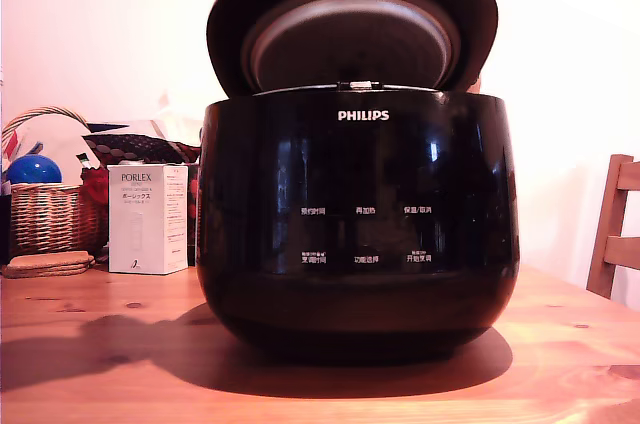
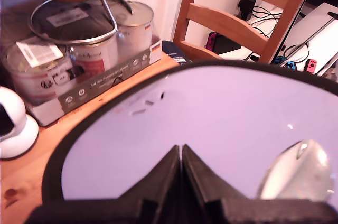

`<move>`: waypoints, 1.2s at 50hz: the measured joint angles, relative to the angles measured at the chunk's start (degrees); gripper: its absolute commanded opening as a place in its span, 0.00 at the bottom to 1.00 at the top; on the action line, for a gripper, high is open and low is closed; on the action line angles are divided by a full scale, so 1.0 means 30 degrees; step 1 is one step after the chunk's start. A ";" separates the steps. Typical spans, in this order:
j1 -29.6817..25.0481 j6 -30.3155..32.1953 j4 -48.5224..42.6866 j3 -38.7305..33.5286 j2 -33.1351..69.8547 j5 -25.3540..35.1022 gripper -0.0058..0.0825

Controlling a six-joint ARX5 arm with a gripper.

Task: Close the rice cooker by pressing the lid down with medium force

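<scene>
Rice cooker (image 1: 357, 219) stands mid-table, facing the exterior camera. Our gripper (image 2: 181, 152), fingers pressed together and empty, rests at the lid (image 1: 350, 19), which tilts partway open, hinged at the rear, underside forward. We risk the fingertips skidding off the glossy top, leaving the latch unengaged.

White box (image 1: 148, 219), wicker basket (image 1: 45, 209), chair (image 1: 615, 229)

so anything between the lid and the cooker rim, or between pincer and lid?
Nothing visible. The lid hangs partly open above the cooker, and the gap at the rim looks clear. In the wrist view the shut pincer is right at the lid's glossy top, with nothing between them.
</scene>
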 measured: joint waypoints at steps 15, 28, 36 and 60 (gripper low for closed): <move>-0.0299 0.0240 0.3621 -0.2171 0.0000 -0.0080 0.04; -0.0758 0.1042 0.3854 -0.2798 -0.0109 -0.0211 0.04; -0.1275 0.1042 0.3534 -0.3169 -0.0342 -0.0197 0.04; -0.1763 0.1464 0.1938 -0.3191 -0.1005 -0.1078 0.04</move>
